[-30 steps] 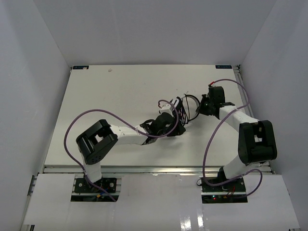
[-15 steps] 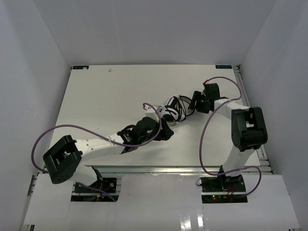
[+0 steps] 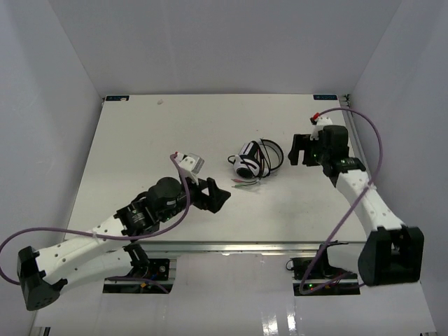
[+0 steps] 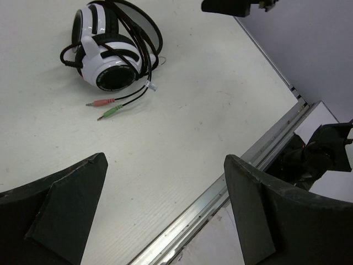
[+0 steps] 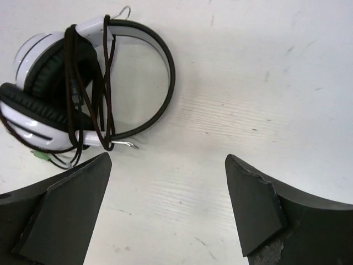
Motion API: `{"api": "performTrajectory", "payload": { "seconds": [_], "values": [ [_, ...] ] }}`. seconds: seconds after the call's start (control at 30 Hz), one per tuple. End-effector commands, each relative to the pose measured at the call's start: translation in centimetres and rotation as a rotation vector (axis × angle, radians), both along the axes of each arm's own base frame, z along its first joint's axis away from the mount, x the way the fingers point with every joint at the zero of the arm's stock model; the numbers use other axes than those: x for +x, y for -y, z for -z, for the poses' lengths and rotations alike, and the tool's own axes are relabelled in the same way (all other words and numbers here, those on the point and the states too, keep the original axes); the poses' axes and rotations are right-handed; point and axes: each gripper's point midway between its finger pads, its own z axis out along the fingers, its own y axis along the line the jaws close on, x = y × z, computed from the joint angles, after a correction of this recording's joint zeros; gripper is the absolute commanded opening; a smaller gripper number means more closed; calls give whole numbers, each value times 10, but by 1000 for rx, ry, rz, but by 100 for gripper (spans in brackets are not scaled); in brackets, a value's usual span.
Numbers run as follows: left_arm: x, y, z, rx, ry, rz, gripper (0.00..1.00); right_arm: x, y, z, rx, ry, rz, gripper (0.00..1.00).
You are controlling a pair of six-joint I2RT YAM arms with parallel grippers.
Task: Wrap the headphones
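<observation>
- Plainly, your left pincer (image 3: 214,195) stands with its jaws wide apart and nothing between them, near the middle of the overhead view, well clear of the work.
- Your right pincer (image 3: 297,149) is likewise spread and empty, just right of the headphones (image 3: 253,159) and touching nothing.
- The headphones lie alone on the desk (image 3: 140,133) near mid-frame.
- Their cable (image 5: 70,72) runs in several turns around them, which is likely why you need no grip on anything.
- The pink and green plugs (image 4: 102,108) trail loose on the desk just below, so I'd judge the wrap about done.

Headphones (image 3: 253,159) lie on white table (image 3: 140,140)
</observation>
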Motion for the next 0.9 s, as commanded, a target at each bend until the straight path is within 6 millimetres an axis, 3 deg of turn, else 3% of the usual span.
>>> {"api": "performTrajectory", "payload": {
  "seconds": [0.0, 0.1, 0.2, 0.4, 0.87],
  "values": [
    [-16, -37, 18, 148, 51, 23, 98, -51, 32, -34, -163, 144, 1, 90],
    [-24, -47, 25, 147, 55, 36, 98, -71, 57, -68, -193, 239, 114, 90],
    [-31, -55, 34, 128, 53, 40, 98, -90, 81, -72, -219, 191, 197, 90],
    [-33, -65, 20, 79, 103, 18, 98, -116, 49, -59, -207, 166, -124, 90],
    [-35, -66, 22, 82, 96, 20, 98, -110, 56, -68, -190, 197, -122, 90]
  ]
}}
